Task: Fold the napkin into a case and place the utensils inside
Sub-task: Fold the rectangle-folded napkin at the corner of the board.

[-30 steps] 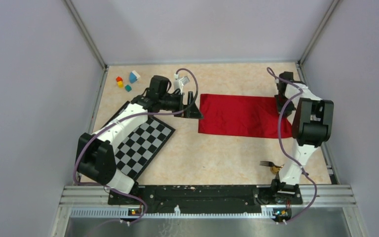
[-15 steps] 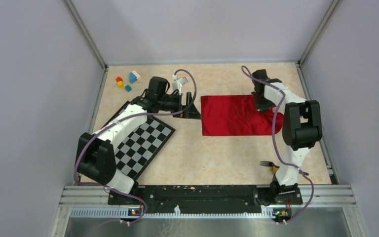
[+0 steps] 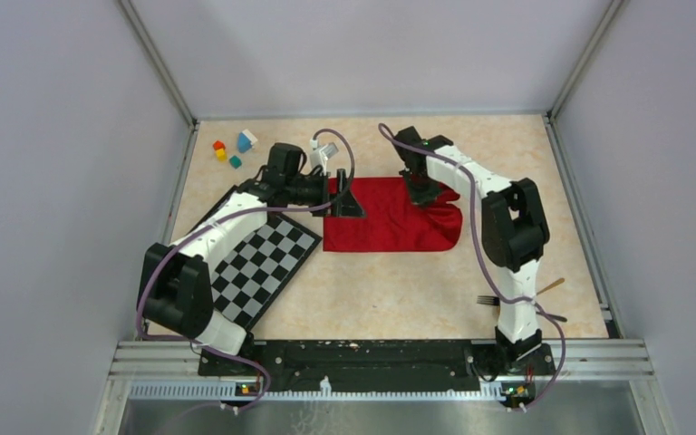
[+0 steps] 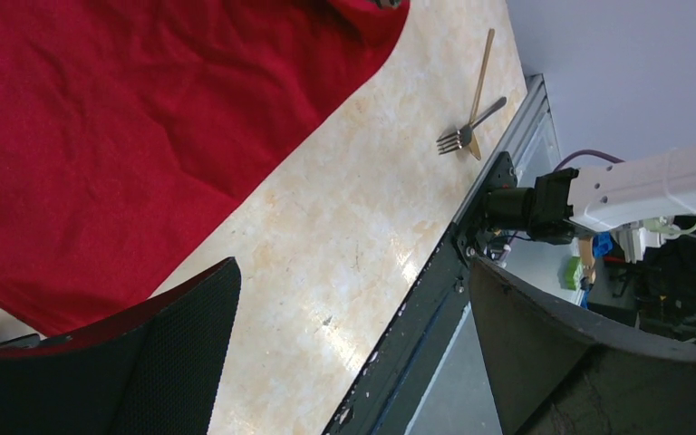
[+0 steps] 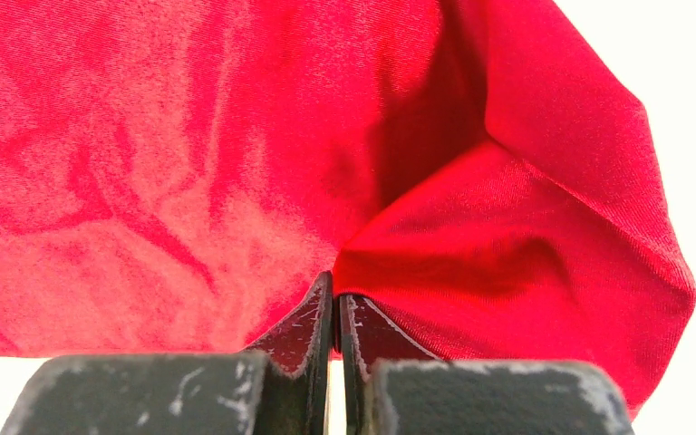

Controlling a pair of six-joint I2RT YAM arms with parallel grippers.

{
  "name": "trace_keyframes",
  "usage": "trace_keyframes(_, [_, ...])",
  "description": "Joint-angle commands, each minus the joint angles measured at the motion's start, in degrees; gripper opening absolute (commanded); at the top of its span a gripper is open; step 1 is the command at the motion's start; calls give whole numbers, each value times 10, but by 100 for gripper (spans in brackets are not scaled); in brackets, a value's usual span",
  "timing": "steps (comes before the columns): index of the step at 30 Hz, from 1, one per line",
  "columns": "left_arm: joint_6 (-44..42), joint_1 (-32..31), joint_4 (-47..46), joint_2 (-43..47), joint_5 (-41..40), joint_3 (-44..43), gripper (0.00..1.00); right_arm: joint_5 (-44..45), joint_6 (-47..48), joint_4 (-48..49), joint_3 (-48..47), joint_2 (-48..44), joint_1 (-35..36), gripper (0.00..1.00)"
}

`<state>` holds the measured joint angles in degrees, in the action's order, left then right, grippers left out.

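The red napkin lies on the table's far middle, its right end lifted and doubled over to the left. My right gripper is shut on that lifted edge; in the right wrist view the cloth bunches at the closed fingertips of the gripper. My left gripper hangs open over the napkin's left part, nothing between its fingers. The dark fork and the spoon's tan handle lie near the right arm's base. Both also show in the left wrist view: fork, spoon handle.
A black-and-white checkered mat lies at the left under the left arm. Small coloured blocks sit in the far left corner. A dark rail runs along the near edge, and walls enclose the other sides.
My right gripper has swept left with the napkin's right edge, folding it over. The whole napkin has slid left under the left gripper. The left arm has barely moved.
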<state>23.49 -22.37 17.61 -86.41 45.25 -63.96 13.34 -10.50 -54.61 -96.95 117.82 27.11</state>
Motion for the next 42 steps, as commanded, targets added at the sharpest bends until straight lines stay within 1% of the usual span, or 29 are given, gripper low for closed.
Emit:
trace_keyframes(1, [6, 17, -25, 1, -15, 13, 99, 31, -30, -20, -4, -30, -11, 0])
trace_keyframes(7, [26, 19, -43, -11, 4, 18, 99, 40, 21, -21, 37, -73, -100, 0])
trace_keyframes(11, [82, 18, -83, -22, 3, 26, 99, 109, 80, -19, 61, -92, -146, 0])
trace_keyframes(16, [160, 6, -132, -65, 6, 12, 96, 121, 102, -12, 58, -105, -201, 0])
trace_keyframes(19, [183, -10, -144, -91, -15, -8, 96, 134, 130, -7, 51, -112, -220, 0])
trace_keyframes(22, [205, -19, -170, -125, -21, -23, 95, 137, 135, -10, 34, -114, -229, 0])
trace_keyframes(23, [208, -22, -172, -141, -22, -31, 94, 134, 136, -10, 30, -115, -229, 0])
trace_keyframes(26, [211, -25, -172, -185, -25, -53, 85, 126, 136, -14, 16, -116, -225, 0])
trace_keyframes(29, [198, -27, -153, -216, -48, -72, 76, 133, 133, -18, 10, -117, -198, 0])
trace_keyframes(32, [185, -34, -127, -247, -66, -87, 60, 148, 126, -31, 1, -111, -161, 0])
trace_keyframes(34, [175, -39, -103, -264, -92, -94, 49, 150, 121, -47, -12, -103, -137, 0])
trace_keyframes(36, [166, -44, -84, -275, -121, -93, 43, 159, 110, -67, -32, -94, -117, 0])
trace_keyframes(39, [155, -47, -55, -297, -146, -98, 33, 147, 85, -91, -58, -84, -87, 0])
trace_keyframes(42, [149, -46, -37, -311, -164, -97, 28, 131, 69, -111, -89, -69, -47, 0])
